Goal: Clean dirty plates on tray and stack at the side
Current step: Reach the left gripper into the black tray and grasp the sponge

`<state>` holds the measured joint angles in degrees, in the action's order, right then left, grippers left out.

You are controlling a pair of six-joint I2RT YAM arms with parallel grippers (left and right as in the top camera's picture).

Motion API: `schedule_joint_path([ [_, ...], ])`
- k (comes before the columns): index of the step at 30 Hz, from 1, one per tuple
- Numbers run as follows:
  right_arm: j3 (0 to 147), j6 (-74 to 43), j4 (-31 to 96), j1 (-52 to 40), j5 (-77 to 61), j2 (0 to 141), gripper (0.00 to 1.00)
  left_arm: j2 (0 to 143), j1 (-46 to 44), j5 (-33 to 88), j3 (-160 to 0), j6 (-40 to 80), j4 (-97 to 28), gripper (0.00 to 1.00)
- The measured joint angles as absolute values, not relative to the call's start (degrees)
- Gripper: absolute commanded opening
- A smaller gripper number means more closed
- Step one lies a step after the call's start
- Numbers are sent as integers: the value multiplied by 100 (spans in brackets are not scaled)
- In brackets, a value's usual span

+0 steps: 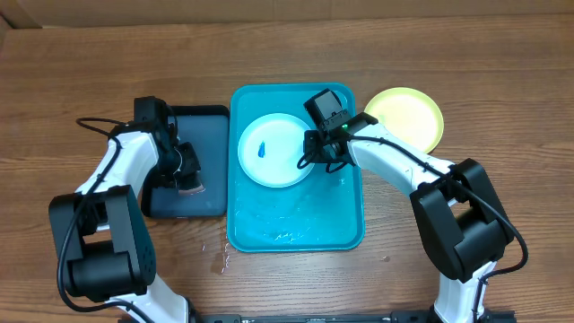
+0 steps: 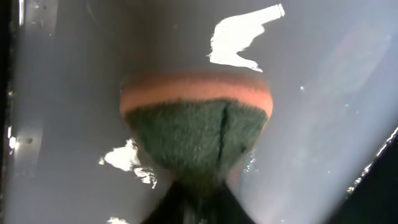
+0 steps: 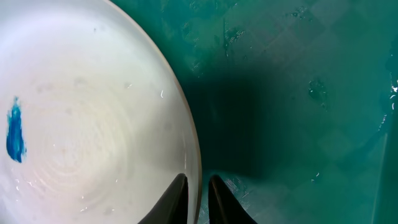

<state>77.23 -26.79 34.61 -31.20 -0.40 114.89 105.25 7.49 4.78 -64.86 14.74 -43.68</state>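
Turquoise and rectangular, the tray (image 1: 345, 224) lies mid-worktop (image 1: 90, 72) with its long axis running from the far edge towards the robot. A white-looking plate (image 1: 269, 152) sits flat in its far left part. The plate carries a small blue smudge (image 1: 261, 150) just left of centre. Only the overhead view shows the yellow-green plate (image 1: 408, 117) on the wood just beside the tray's far right corner. Whether it is one plate or several stacked cannot be told. The same view shows the black tray (image 1: 206, 126) on the left, touching or nearly touching the turquoise one.

The right gripper (image 1: 316, 154) is at the white plate's right rim. Its wrist view shows what the overhead hides: the jaws straddle the rim, one finger (image 3: 177, 199) over the plate (image 3: 93, 112) and the other over the wet tray floor (image 3: 298, 93), part open around the edge. The smudge (image 3: 15, 130) appears there as a short upright streak, and most of the plate is cut off.

The left gripper (image 1: 186, 166) hangs over the black tray. Its wrist view shows the jaws pinched shut on a sponge (image 2: 196, 118), orange with a green scouring face. The sponge is pressed against a grey, wet surface with glare patches. From above, the sponge (image 1: 190, 184) is only a small pinkish patch.
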Motion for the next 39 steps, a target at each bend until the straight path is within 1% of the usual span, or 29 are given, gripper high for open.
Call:
schedule_joint_path([
  [8,7723,-2674,3463,-3120,-40,11489,12,10523,749,482,-6508,1135,-4421,4],
  [18,7723,-2681,3474,-3120,-40,11489,11,10460,749,-204,-6525,878,-4104,4],
  [27,7723,-2679,3474,-3120,-38,11489,12,10457,749,-327,-6525,786,-4025,4],
  [30,7723,-2679,3470,-3120,-40,11489,12,10457,749,-316,-6525,738,-4023,21],
  [32,7723,-2679,3472,-3122,-38,11489,12,10457,749,-309,-6525,753,-4016,22],
  [36,7723,-2679,3474,-3120,-38,11489,12,10457,749,-307,-6525,753,-3999,13],
  [38,7723,-2679,3472,-3120,-38,11489,12,10457,749,-307,-6523,762,-3999,4],
  [39,7723,-2676,3474,-3120,-38,11489,12,10457,749,-305,-6523,766,-3997,4],
])
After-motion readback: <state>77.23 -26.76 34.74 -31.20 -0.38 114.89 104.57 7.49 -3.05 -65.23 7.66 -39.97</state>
